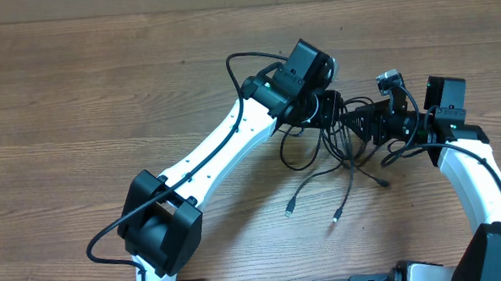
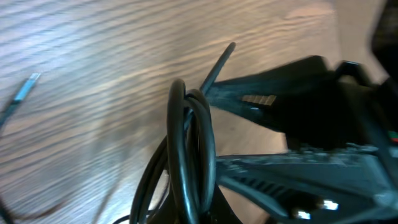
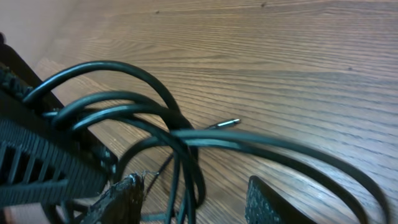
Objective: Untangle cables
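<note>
Several thin black flexible cables (image 1: 323, 150) are bunched near the middle of the brown wood-grain table (image 1: 96, 88), where the two black grippers meet. Part of the bunch is raised at the left gripper (image 1: 332, 105), and the rest is spread over the wood below and in front of it. Three loose ends are laid out toward the near edge. Two of them are tipped with small silver plugs (image 1: 289, 212), and the third, further right, carries a dark plug (image 1: 383, 183).

The left gripper is clenched, and the cables appear to be grasped in it. In the left wrist view, a tight sheaf of upright loops (image 2: 189, 149) is seen rising from the bottom edge of the picture, although the fingers themselves cannot be made out there. Just beside these loops, the dark fingers of the right gripper (image 2: 280, 112) are seen, pointed at them.

The right gripper (image 3: 194, 186) is seen with its jaws parted. Several strands are passed through the gap between its two fingers (image 3: 124, 196), but whether either pad is touched cannot be told. Beyond the strands, one slim plug end (image 3: 227, 123) is seen low over the wood.
</note>
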Robot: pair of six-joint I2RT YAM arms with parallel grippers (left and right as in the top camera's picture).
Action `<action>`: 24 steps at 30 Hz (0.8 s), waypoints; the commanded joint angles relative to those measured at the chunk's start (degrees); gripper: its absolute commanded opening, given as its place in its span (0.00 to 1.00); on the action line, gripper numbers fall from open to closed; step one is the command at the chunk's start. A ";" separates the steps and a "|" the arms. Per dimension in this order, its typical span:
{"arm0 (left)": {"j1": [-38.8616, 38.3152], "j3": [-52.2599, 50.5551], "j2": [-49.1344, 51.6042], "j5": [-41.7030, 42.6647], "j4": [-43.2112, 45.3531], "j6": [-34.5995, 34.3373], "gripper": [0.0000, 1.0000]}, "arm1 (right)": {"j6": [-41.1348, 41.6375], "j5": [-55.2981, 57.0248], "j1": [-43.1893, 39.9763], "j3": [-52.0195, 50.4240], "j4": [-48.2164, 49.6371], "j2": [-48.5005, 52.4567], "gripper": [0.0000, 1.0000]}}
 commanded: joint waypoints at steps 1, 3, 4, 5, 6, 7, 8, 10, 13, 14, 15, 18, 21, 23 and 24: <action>0.00 0.11 -0.81 7.54 1.46 1.31 0.04 | -1.55 -2.36 -0.13 0.76 0.55 0.00 0.48; 0.00 0.11 -0.81 8.37 1.75 1.29 0.04 | -1.55 -2.34 -0.13 0.76 0.92 0.00 0.37; 0.00 0.11 -0.81 8.61 1.75 1.29 0.04 | -1.53 -2.34 -0.13 0.76 1.03 0.00 0.29; -0.02 0.11 -0.81 8.61 1.68 1.29 0.04 | -1.53 -2.34 -0.13 0.76 1.22 0.00 0.21; 0.00 0.11 -0.81 8.59 1.62 1.31 0.04 | -1.53 -2.34 -0.13 0.76 1.42 0.00 0.16; 0.00 0.11 -0.83 8.57 1.62 1.31 0.04 | -1.51 -2.34 -0.13 0.76 1.49 0.00 0.15; 0.00 0.11 -0.81 8.44 1.64 1.29 0.04 | -1.51 -2.34 -0.13 0.76 1.60 0.00 0.14; 0.00 0.11 -0.81 7.32 1.62 1.29 0.04 | -1.51 -2.34 -0.13 0.76 1.57 0.00 0.15; 0.00 0.11 -0.81 6.43 1.57 1.29 0.04 | -1.49 -2.34 -0.13 0.76 1.55 0.00 0.27; 0.00 0.09 -0.81 6.21 1.60 1.27 0.04 | -1.49 -2.34 -0.13 0.76 1.55 0.00 0.32; 0.00 0.11 -0.81 5.92 1.57 1.29 0.04 | -1.49 -2.34 -0.13 0.76 1.57 0.00 0.36; 0.00 0.09 -0.81 5.38 1.36 1.31 0.04 | -1.49 -2.34 -0.13 0.76 1.60 0.00 0.43; 0.00 0.11 -0.81 5.35 1.20 1.29 0.04 | -1.51 -2.32 -0.13 0.76 1.64 0.00 0.32; 0.00 0.11 -0.81 5.38 1.05 1.29 0.04 | -1.51 -2.32 -0.13 0.76 1.66 0.00 0.16; 0.00 0.11 -0.81 5.38 0.98 1.29 0.04 | -1.51 -2.32 -0.13 0.76 1.68 0.00 0.12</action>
